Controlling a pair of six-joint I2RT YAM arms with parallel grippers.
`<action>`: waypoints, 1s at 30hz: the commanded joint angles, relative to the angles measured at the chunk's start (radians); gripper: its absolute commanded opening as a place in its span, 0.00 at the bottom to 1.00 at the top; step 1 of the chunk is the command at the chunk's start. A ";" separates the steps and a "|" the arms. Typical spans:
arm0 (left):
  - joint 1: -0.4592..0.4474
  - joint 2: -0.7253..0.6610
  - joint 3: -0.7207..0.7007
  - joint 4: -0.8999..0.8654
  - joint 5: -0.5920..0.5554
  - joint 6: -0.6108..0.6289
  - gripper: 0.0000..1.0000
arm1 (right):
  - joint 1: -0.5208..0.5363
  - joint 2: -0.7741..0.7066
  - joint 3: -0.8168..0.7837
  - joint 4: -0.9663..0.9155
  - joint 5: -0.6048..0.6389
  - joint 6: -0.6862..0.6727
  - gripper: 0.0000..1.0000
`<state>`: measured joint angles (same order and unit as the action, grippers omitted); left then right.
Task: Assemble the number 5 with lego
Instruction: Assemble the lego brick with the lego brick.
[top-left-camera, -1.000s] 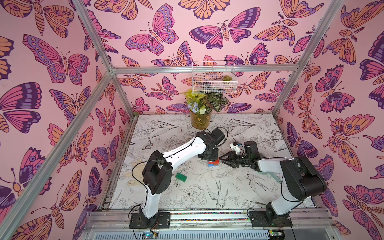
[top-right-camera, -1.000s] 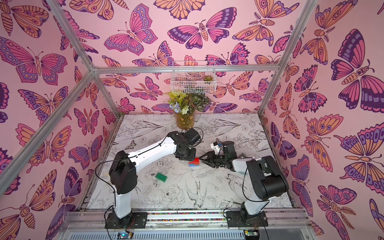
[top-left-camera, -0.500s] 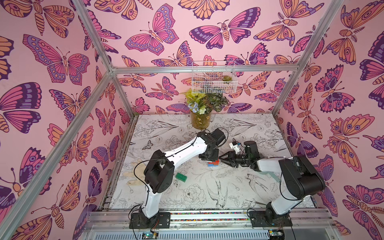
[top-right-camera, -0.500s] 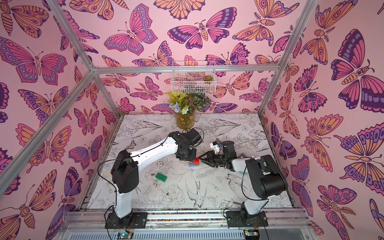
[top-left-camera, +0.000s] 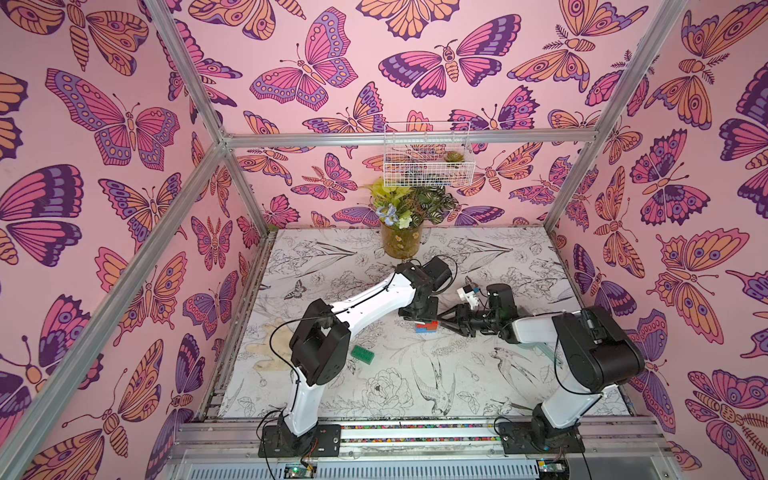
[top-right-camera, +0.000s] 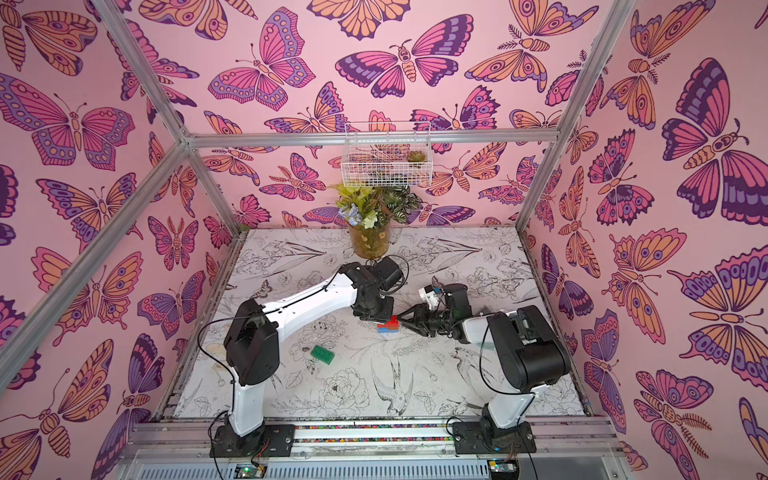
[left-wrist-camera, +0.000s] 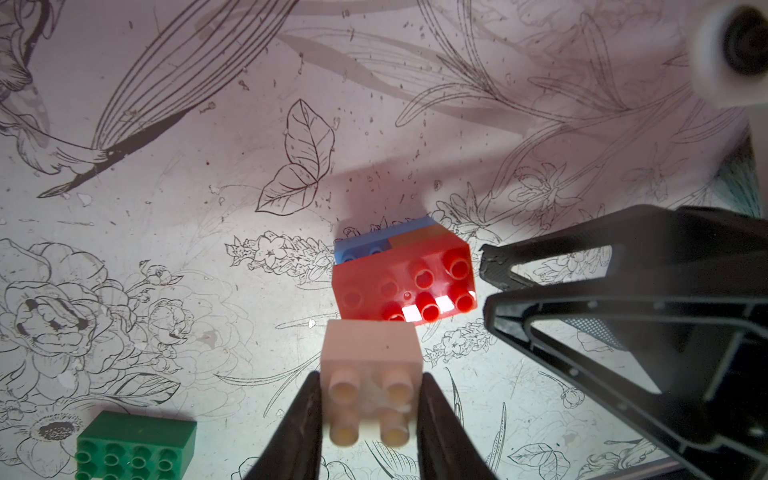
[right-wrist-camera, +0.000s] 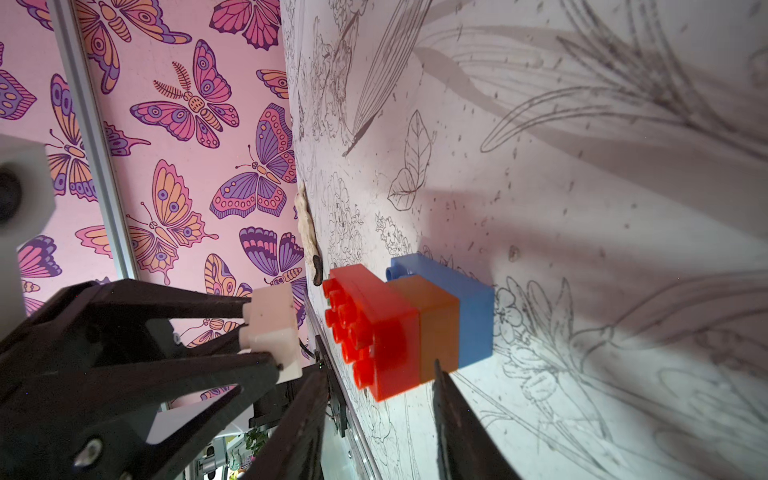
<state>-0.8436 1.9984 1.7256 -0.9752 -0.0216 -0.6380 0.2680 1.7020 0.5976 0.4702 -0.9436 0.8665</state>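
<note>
A stack of lego stands mid-table (top-left-camera: 427, 327) (top-right-camera: 389, 325): red oblong brick (left-wrist-camera: 399, 286) on top, orange square (right-wrist-camera: 440, 328) under it, blue oblong (right-wrist-camera: 473, 311) on the table. My left gripper (left-wrist-camera: 370, 376) (right-wrist-camera: 257, 332) is shut on a white square brick (left-wrist-camera: 370, 353) (right-wrist-camera: 274, 324), studs up, hovering a small gap above the red brick's studs. My right gripper (right-wrist-camera: 379, 370) (left-wrist-camera: 485, 274) lies low at the stack's right end. Its jaws are open, one fingertip at the orange brick's edge and the other above the red studs. A green oblong brick (top-left-camera: 362, 354) (left-wrist-camera: 133, 449) lies alone to the front left.
A glass vase of flowers (top-left-camera: 401, 241) stands at the back centre. A white wire basket (top-left-camera: 428, 162) hangs on the back wall. Aluminium frame posts and butterfly-patterned walls enclose the table. A pale object lies at the left side.
Both arms stay almost where they were; the left arm's elbow has crept slightly right. The stack and the green brick have not moved.
</note>
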 joint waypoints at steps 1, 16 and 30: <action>0.006 0.016 0.023 -0.030 0.008 -0.009 0.21 | -0.005 0.008 0.001 0.011 -0.023 -0.009 0.44; 0.006 0.032 0.034 -0.030 0.011 -0.012 0.23 | -0.006 0.034 0.007 0.038 -0.051 -0.012 0.43; 0.006 0.052 0.051 -0.032 0.023 -0.013 0.24 | -0.004 0.068 0.016 0.079 -0.069 -0.004 0.42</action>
<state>-0.8436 2.0201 1.7649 -0.9771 -0.0135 -0.6411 0.2680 1.7535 0.5980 0.5350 -0.9894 0.8669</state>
